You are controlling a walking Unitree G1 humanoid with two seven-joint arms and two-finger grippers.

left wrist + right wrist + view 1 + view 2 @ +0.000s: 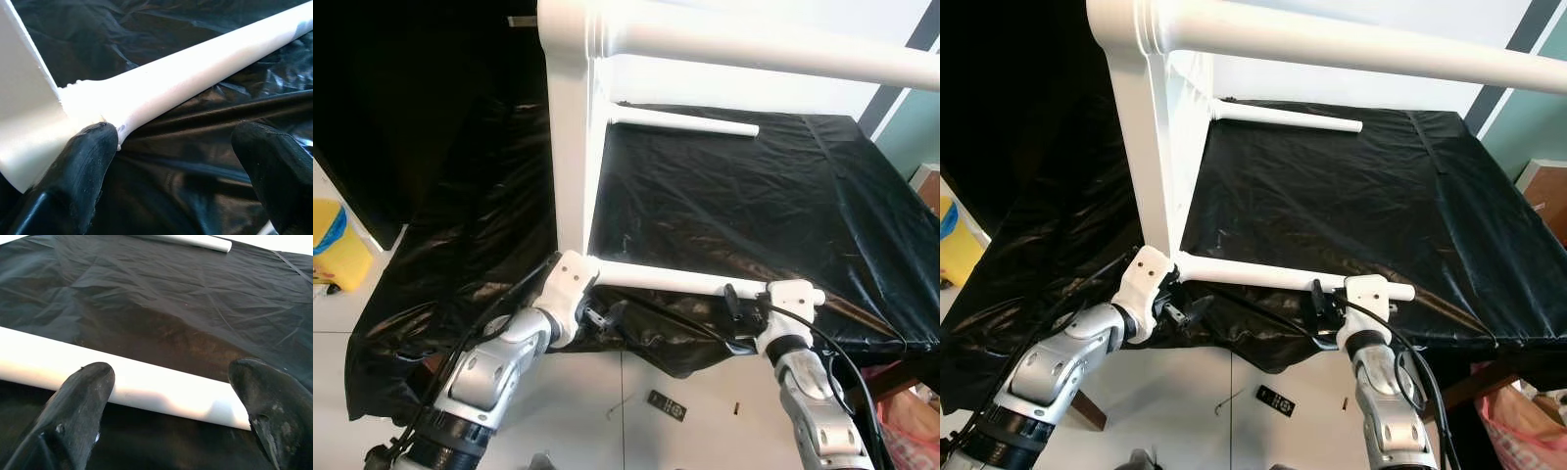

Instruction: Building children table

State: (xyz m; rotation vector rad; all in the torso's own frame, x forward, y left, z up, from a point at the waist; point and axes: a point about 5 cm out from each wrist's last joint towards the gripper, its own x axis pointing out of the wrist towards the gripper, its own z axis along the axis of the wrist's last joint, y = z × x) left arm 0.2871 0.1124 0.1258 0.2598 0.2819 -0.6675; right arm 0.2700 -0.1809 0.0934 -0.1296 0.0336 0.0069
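Black plastic sheeting (744, 206) covers the tabletop before us, draped over its near edge above a pale tiled floor (607, 392). On the sheeting the white children's table (573, 147) lies on its side, its flat top standing upright and its round legs pointing sideways. The lowest leg (675, 284) rests along the sheeting's near edge; another leg (685, 121) lies farther back, and one (773, 44) juts out overhead. Our left claw (171, 161) is spread wide at the joint where the lowest leg meets the top, one finger (83, 166) touching that joint. Our right claw (168, 396) is also wide, its fingers spaced along the same leg near its free end. A small remote (667, 404) lies on the floor below the lowest leg.
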